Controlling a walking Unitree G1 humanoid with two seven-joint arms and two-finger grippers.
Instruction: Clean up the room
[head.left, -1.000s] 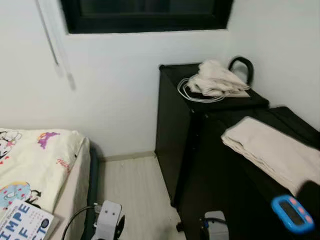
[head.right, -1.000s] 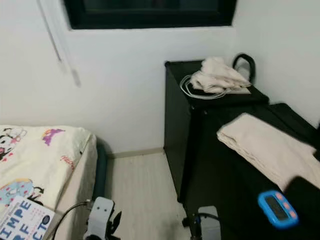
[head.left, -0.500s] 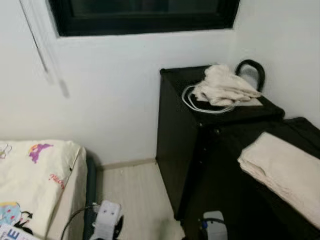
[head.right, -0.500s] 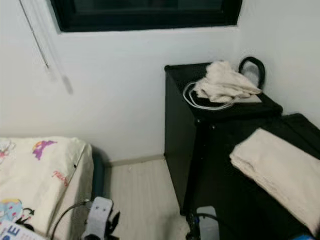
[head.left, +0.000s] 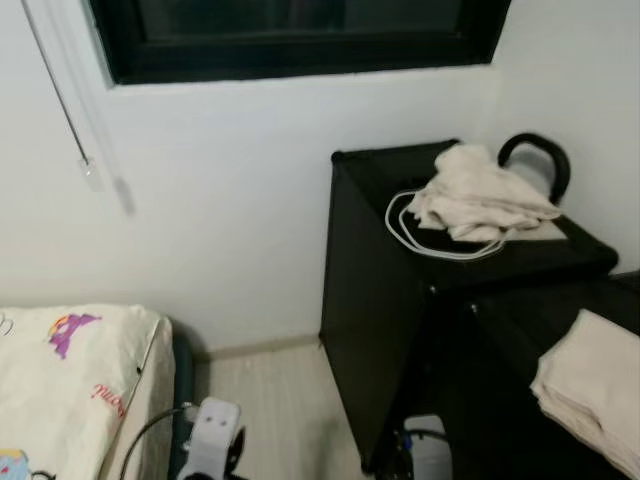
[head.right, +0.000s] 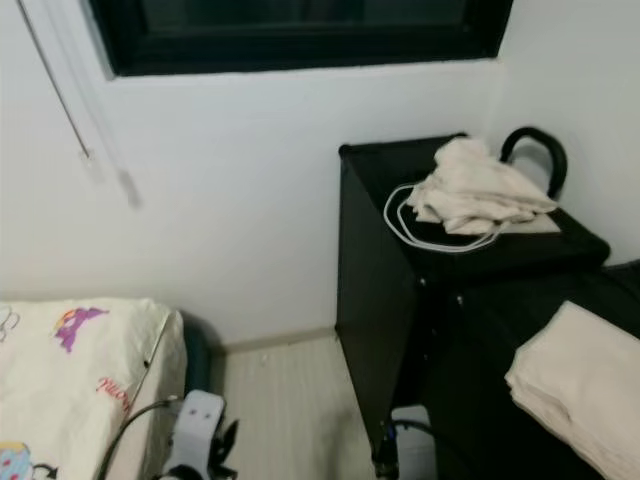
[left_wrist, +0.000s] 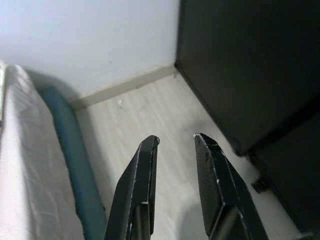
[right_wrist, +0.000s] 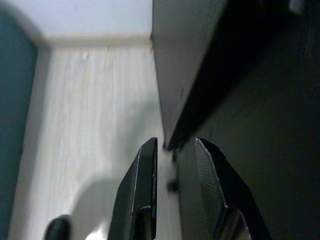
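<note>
**A:** Head view first. What do you have ahead of you?

**B:** You're facing a corner. A tall black cabinet (head.left: 400, 300) stands against the wall, and a crumpled cloth (head.left: 482, 195) is dumped on top of it over a loop of white cable (head.left: 420, 232). That looks dropped rather than put away, so it's likely what you'll tidy. A folded towel (head.right: 575, 385) lies neatly on the lower black tabletop (head.right: 480, 330) beside it. The bed (head.left: 70, 390) is at your left.

**A:** And the left wrist view?

**B:** Your left claw (left_wrist: 175, 142) hangs over bare floor (left_wrist: 150, 115) between bed and cabinet, parted a little, holding nothing.

**A:** Right wrist?

**B:** Your right claw (right_wrist: 175, 145) is high above the cabinet's foot, likewise slightly apart and empty, touching nothing.
</note>
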